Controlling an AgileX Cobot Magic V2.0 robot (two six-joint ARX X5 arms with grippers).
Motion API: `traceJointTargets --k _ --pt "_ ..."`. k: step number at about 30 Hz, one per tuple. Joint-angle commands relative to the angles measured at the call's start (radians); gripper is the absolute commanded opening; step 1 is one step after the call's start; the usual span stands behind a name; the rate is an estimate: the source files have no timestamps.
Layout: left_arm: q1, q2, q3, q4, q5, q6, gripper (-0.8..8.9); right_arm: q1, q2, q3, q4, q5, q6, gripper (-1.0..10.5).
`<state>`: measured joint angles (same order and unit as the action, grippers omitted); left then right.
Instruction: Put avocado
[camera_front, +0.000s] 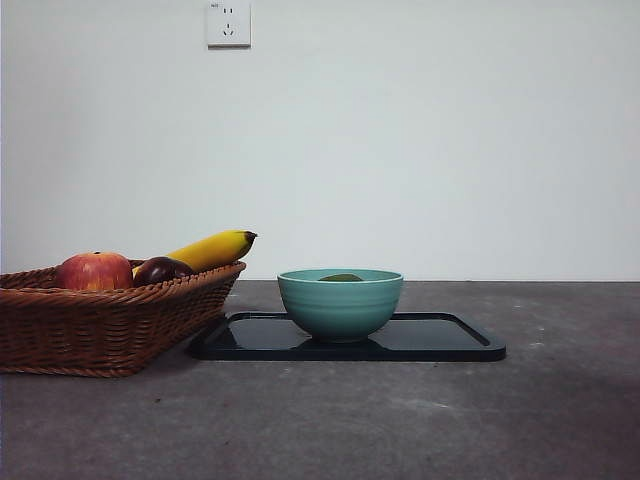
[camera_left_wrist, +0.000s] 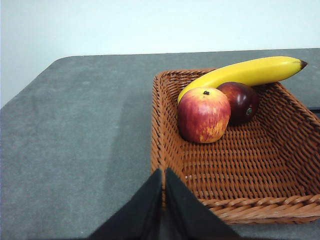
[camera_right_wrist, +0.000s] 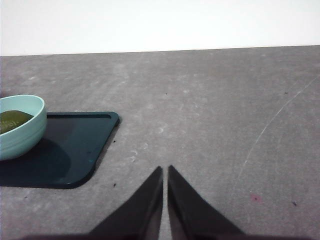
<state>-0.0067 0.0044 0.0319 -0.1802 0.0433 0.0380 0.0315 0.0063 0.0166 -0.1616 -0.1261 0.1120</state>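
One avocado (camera_front: 341, 277) lies in one bowl (camera_front: 340, 305) on one tray (camera_front: 450, 340).

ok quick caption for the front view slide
Avocado resting in a teal bowl on a black tray, beside a wicker basket of fruit.

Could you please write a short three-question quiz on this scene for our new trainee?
1. True or false: the dull olive-green avocado lies in the teal ceramic bowl.
2. What does the bowl stand on: A the woven brown wicker basket, B the flat black tray, C the bare table?
3. Which fruits are in the basket?

Key: 1 true. 2 B. 3 The red apple, dark purple plum and yellow banana.
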Motion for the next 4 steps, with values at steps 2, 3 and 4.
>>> traceJointTargets --k 2,3,4 --pt "0.003 -0.001 -0.021 -0.007 -0.002 -0.005 0.09 -0.002 -0.003 -0.005 0.005 0.003 0.011 0.1" --pt "0.003 -0.001 -0.021 -0.007 -0.002 -0.005 0.09 -0.002 -0.003 -0.005 0.005 0.003 0.011 0.1" --pt "0.003 -0.001 -0.021 -0.007 -0.002 -0.005 0.09 -0.002 -0.003 -0.005 0.005 0.003 0.011 0.1"
